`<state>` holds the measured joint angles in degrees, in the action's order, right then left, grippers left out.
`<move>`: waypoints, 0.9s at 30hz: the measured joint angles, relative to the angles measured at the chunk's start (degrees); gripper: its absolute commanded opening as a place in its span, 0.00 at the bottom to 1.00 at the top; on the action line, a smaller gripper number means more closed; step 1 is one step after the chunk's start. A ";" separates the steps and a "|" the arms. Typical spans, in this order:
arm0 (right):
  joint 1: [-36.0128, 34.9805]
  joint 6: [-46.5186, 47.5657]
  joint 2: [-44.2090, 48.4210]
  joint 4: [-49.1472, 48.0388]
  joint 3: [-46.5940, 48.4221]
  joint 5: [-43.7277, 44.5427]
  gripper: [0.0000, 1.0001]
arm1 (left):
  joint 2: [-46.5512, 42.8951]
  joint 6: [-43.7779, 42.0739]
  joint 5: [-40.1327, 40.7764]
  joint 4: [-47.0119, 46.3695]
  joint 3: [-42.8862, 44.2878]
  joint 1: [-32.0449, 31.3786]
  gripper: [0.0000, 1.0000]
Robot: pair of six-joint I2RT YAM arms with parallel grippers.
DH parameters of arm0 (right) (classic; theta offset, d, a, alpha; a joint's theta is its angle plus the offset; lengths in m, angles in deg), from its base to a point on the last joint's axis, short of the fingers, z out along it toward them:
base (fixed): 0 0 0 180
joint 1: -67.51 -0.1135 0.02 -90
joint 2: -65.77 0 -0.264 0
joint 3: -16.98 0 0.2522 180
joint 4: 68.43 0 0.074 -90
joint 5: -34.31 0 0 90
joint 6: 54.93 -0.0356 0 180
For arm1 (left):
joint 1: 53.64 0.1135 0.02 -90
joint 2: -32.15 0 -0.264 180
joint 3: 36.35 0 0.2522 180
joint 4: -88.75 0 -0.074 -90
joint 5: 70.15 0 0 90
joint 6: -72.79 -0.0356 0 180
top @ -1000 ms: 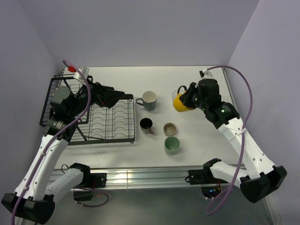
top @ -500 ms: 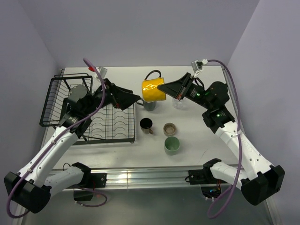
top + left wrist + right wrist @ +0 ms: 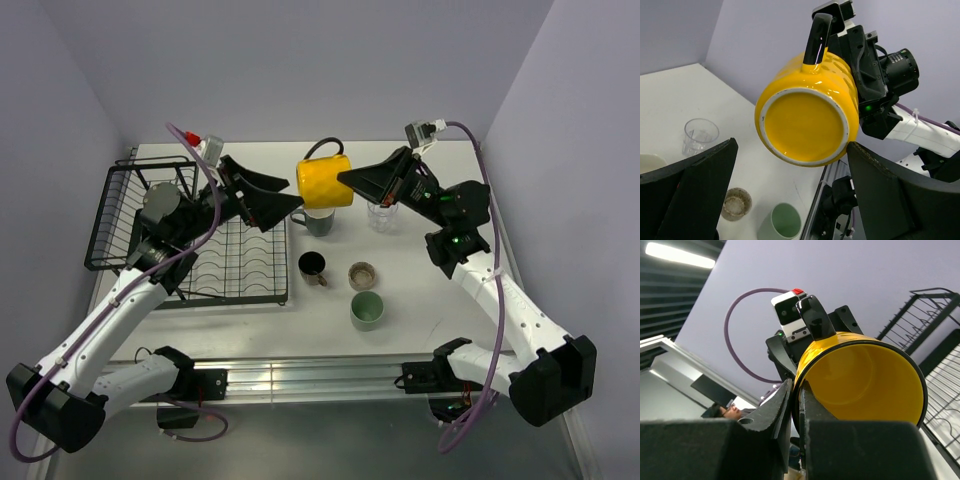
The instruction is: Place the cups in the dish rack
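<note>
My right gripper (image 3: pixel 343 180) is shut on the rim of the yellow mug (image 3: pixel 324 182) and holds it on its side in the air above the table's middle. In the right wrist view its fingers (image 3: pixel 790 405) pinch the mug's wall (image 3: pixel 865 385). My left gripper (image 3: pixel 296 192) is open, its fingertips just short of the mug's base (image 3: pixel 807 125), with nothing in it (image 3: pixel 790 200). The grey mug (image 3: pixel 318 222), clear glass (image 3: pixel 381 215), black mug (image 3: pixel 312 265), beige-brown cup (image 3: pixel 362 274) and pale green tumbler (image 3: pixel 367 309) stand on the table. The black dish rack (image 3: pixel 240 265) lies at the left.
The rack's raised basket (image 3: pixel 130 215) is at the far left, behind my left arm. The beige-brown cup (image 3: pixel 736 203) and green tumbler (image 3: pixel 783 225) show below the mug in the left wrist view, the glass to its left. The table's front rail (image 3: pixel 300 375) runs along the near edge.
My right arm lifted the yellow mug from the table's right side and carried it left to mid-air. My left arm swung from the rack towards the mug's base.
</note>
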<state>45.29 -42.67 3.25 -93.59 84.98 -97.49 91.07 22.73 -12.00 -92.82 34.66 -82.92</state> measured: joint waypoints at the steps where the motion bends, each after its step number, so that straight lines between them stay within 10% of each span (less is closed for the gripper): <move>1: 0.00 -0.39 0.00 -0.63 0.00 -0.09 0.00 | 0.00 0.04 -0.20 -0.70 -0.02 -0.07 0.99; 27: -0.42 -6.84 -2.23 -9.09 -1.92 -3.32 0.00 | 2.01 1.07 -4.70 -8.68 -1.42 -1.75 0.99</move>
<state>44.87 -49.51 1.02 -102.68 83.06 -100.81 93.08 23.80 -16.70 -101.49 33.24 -84.67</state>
